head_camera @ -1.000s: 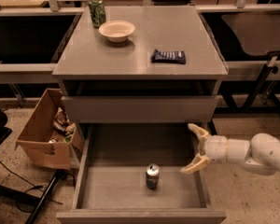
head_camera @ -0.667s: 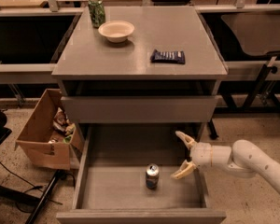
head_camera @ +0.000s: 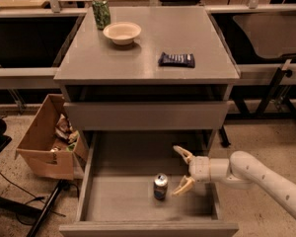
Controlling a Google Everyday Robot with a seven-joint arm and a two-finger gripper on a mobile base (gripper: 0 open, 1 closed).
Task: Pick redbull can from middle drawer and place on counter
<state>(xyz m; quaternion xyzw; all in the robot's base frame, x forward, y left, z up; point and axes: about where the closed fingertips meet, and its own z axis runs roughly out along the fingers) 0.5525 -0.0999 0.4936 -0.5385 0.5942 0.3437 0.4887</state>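
The redbull can [head_camera: 160,186] stands upright on the grey floor of the open middle drawer [head_camera: 113,201], near its middle. My gripper [head_camera: 182,170] is inside the drawer just right of the can, open, with one fingertip toward the back and one close to the can's right side. It holds nothing. The white arm reaches in from the right. The grey counter [head_camera: 197,38] tops the cabinet above.
On the counter stand a green can [head_camera: 101,12], a cream bowl [head_camera: 122,32] and a dark blue snack packet [head_camera: 176,59]. A brown cardboard box [head_camera: 42,142] with litter sits on the floor left of the drawer. A black stand leg lies at the lower left.
The gripper has moved left across the drawer, from near its right wall to just beside the can. The can has not moved.
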